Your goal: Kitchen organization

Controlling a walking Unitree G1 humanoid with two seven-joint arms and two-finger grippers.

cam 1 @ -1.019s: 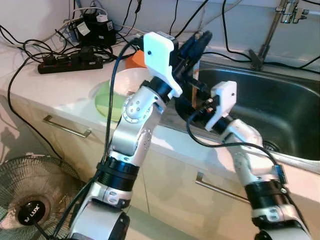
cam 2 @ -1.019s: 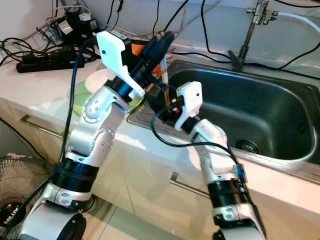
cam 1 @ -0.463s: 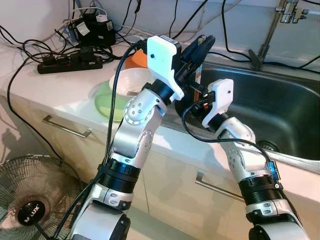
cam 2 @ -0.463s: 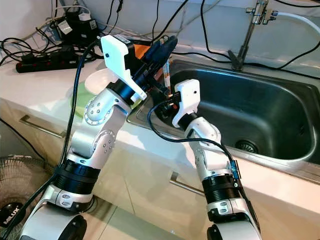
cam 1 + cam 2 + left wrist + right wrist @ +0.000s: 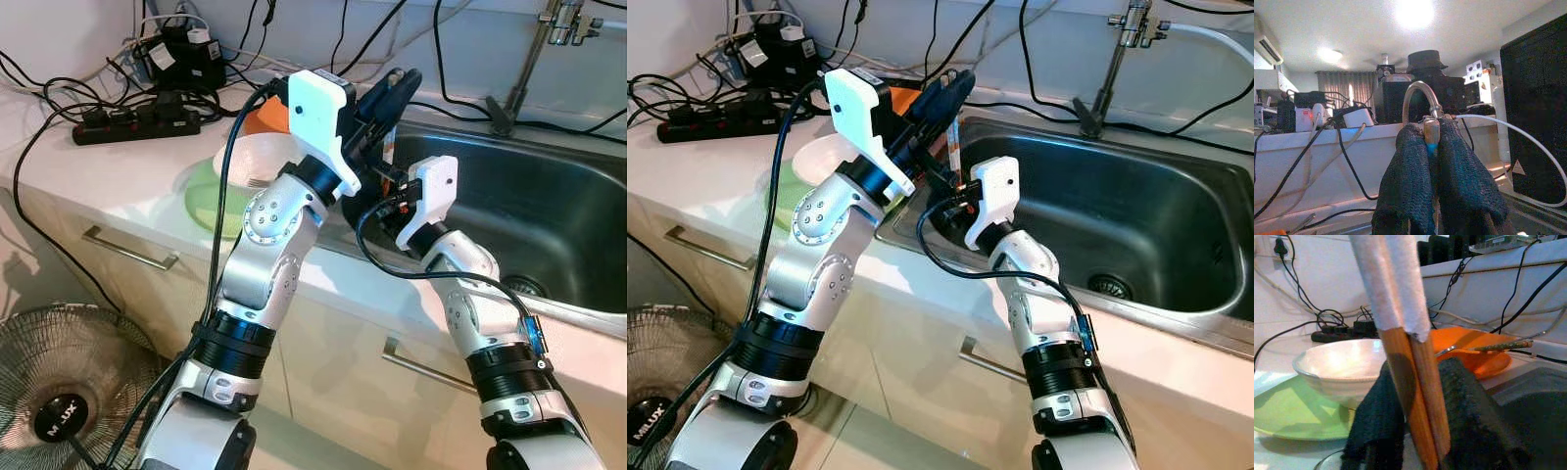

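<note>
Wooden chopsticks [image 5: 1413,396], a pair with white wrapped tops, stand upright between the black fingers [image 5: 1469,416] of the right claw [image 5: 1420,431], which is clamped on them near their lower ends. That claw sits at the near left corner of the steel sink [image 5: 549,215], just above the rim where the sink meets the pale worktop [image 5: 118,166].

Just above and slightly behind the right claw, the left claw [image 5: 387,93] points up and toward the sink's back edge. In its wrist view its two fingers [image 5: 1410,186] are pressed together around the thin top of the chopsticks [image 5: 1431,134], so both claws grip the same pair, the left one higher up.

Beyond the right claw, on the worktop, sit a white bowl [image 5: 1342,367] resting on a green plate [image 5: 1288,411], and behind them an orange plate [image 5: 1474,352] with a spoon-like utensil [image 5: 1498,346] lying across it. To the far side of the left claw from the sink lie a black power strip [image 5: 137,122] and a tangle of black cables [image 5: 59,98]. A tap [image 5: 534,59] rises at the back of the sink, well apart from both claws. A fan [image 5: 69,392] stands on the floor below the cupboard fronts.
</note>
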